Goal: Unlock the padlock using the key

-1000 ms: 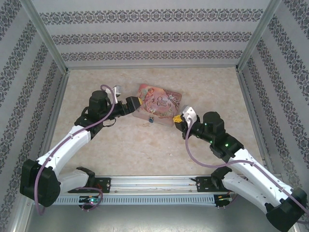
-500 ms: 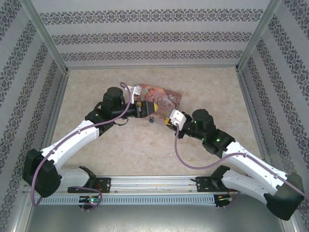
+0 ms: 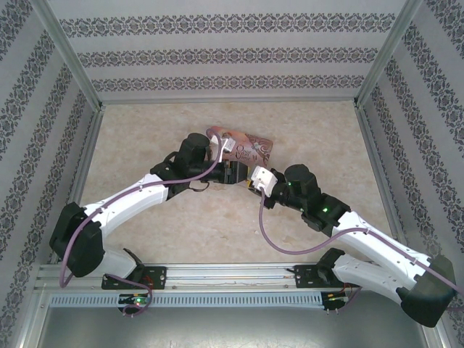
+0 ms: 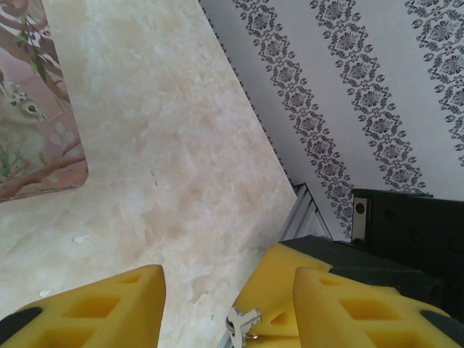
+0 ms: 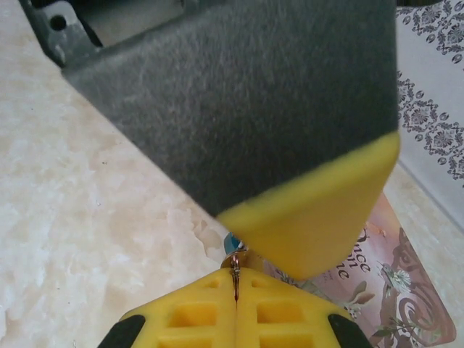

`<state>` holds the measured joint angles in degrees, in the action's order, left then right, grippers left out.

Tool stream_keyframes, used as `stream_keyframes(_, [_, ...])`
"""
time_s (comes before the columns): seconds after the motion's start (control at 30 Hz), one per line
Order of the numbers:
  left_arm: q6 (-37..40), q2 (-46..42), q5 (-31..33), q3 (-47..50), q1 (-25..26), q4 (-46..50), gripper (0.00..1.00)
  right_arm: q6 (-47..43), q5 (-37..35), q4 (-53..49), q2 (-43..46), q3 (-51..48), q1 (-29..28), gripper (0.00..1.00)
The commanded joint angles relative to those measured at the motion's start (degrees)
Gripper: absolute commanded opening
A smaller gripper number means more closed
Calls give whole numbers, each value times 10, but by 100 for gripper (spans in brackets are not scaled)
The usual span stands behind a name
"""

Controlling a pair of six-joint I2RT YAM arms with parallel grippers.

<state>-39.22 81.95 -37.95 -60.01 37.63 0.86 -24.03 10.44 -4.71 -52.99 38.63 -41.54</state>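
Pinching the key (image 5: 235, 270) between pressed-together fingers, right pincer (image 3: 251, 183) is hovering at the near edge of the pink tin (image 3: 250, 148) | left pincer (image 4: 226, 290) is hanging spread, fingers either side of the right one's tip | padlock (image 5: 232, 243) is peeking out teal just past the key, beside the tin's near edge, mostly hidden tbh

- Top cam: high at near edge, looks down on whole desk (image 3: 145, 130).
- L wrist: low over desk, toward side wall (image 4: 362, 87).
- R wrist: v. close; all share pink tin (image 5: 391, 290).
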Motion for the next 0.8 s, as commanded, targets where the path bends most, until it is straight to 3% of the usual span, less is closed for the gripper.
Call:
stream_keyframes(0.0, [-4,11,-14,-19,11,-15,45,-6,-13,-2,2,15,-7,0])
stream_keyframes(0.57, [-1,1,16,-16,11,-13,5,3,-34,-6,7,8,-7,0])
stream_keyframes(0.77, [15,-19,44,-9,10,-11,0,19,-36,1,17,-4,-8,0])
